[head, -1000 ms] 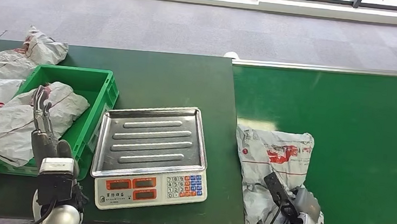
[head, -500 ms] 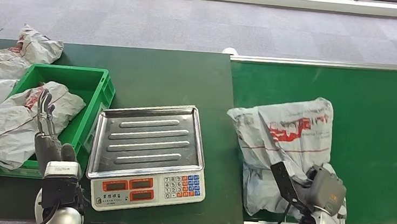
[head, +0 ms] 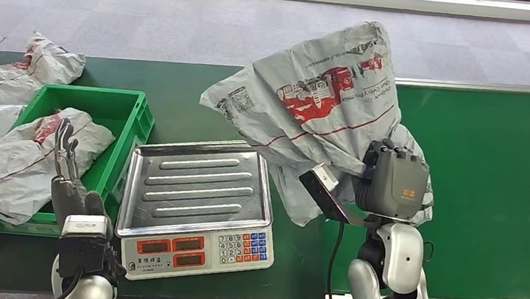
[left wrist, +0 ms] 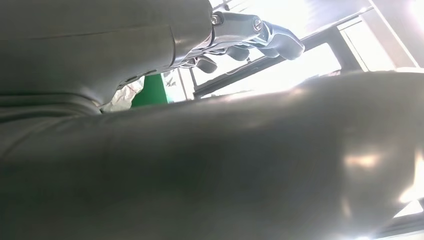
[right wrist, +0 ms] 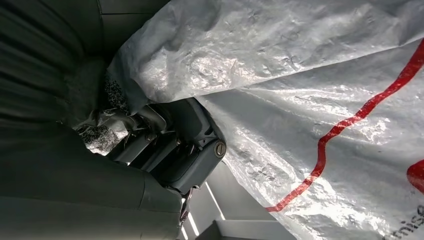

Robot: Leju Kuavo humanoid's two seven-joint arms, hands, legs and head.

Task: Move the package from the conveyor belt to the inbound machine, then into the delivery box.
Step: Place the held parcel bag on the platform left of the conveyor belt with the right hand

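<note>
A large grey plastic package [head: 317,103] with red print hangs in the air over the seam between the green conveyor belt [head: 491,184] and the dark green table, its left corner above the scale. My right hand [head: 383,178] grips it from below; in the right wrist view the dark fingers [right wrist: 165,145] are dug into the crinkled grey bag [right wrist: 310,100]. The inbound machine is a weighing scale [head: 195,208] with a bare steel tray, left of the package. My left hand [head: 68,168] is raised beside the green delivery box [head: 124,112], fingers straight and holding nothing.
The green box holds one grey package [head: 22,157]. More grey packages [head: 26,71] lie on the table at the far left. Grey carpet lies beyond the table and belt. The belt's right part is bare.
My right hand has lifted the package off the belt and swung it up and left toward the scale. The left hand has barely moved.
</note>
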